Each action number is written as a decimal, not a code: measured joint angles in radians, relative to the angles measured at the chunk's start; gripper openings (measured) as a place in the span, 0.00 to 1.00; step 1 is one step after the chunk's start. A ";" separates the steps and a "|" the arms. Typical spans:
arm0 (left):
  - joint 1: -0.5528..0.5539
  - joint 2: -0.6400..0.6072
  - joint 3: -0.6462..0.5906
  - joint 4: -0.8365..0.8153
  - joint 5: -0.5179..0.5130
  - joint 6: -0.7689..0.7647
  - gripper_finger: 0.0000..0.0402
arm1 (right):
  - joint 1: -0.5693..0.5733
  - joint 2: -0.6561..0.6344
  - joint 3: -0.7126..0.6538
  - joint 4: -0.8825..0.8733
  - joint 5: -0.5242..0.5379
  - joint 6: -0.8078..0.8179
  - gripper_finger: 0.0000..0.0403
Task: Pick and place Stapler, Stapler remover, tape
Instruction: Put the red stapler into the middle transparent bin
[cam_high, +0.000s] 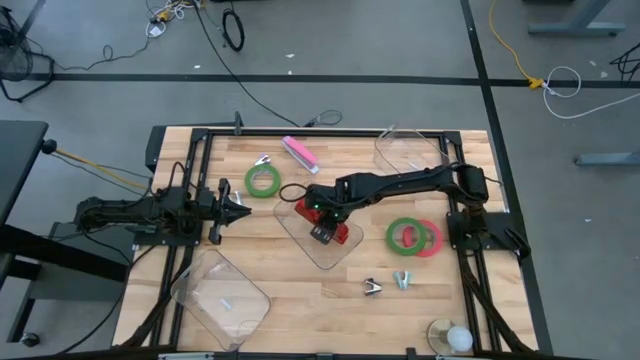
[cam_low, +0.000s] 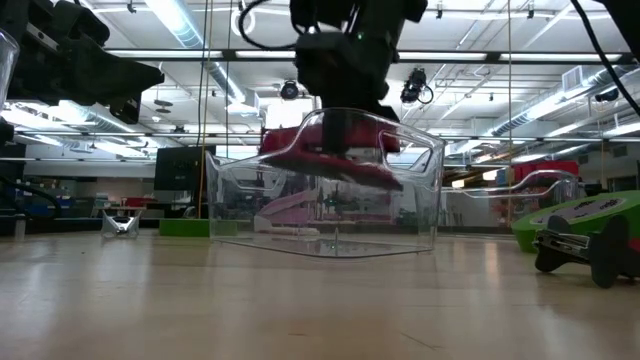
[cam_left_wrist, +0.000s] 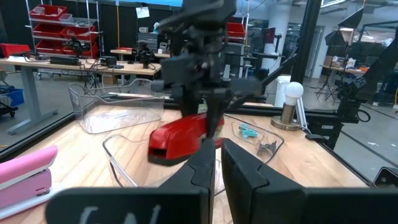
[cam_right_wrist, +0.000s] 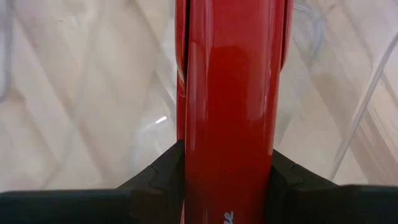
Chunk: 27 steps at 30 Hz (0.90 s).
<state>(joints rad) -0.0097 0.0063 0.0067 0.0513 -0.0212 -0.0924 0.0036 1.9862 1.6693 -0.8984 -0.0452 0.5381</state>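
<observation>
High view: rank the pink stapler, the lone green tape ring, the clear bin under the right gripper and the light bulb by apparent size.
1. clear bin
2. and 3. pink stapler and green tape ring, which look about alike: the stapler longer, the ring wider, so unranked
4. light bulb

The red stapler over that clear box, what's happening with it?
The right gripper has its jaws shut on the red stapler, holding it inside the clear container at mid-table. The left gripper waits shut at the table's left. A pink stapler and the tape rings lie on the table.
</observation>
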 joint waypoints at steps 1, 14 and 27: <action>0.000 0.000 0.000 0.000 0.000 0.000 0.07 | 0.005 0.000 0.015 -0.010 0.000 0.001 0.35; 0.000 0.000 0.000 0.000 0.000 0.000 0.07 | 0.045 -0.001 0.083 -0.070 -0.059 0.046 0.35; 0.000 0.000 0.000 0.000 0.000 0.000 0.07 | 0.043 0.000 0.156 -0.182 -0.050 0.046 0.35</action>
<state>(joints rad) -0.0097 0.0063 0.0069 0.0512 -0.0212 -0.0925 0.0466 1.9858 1.8250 -1.0803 -0.0955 0.5836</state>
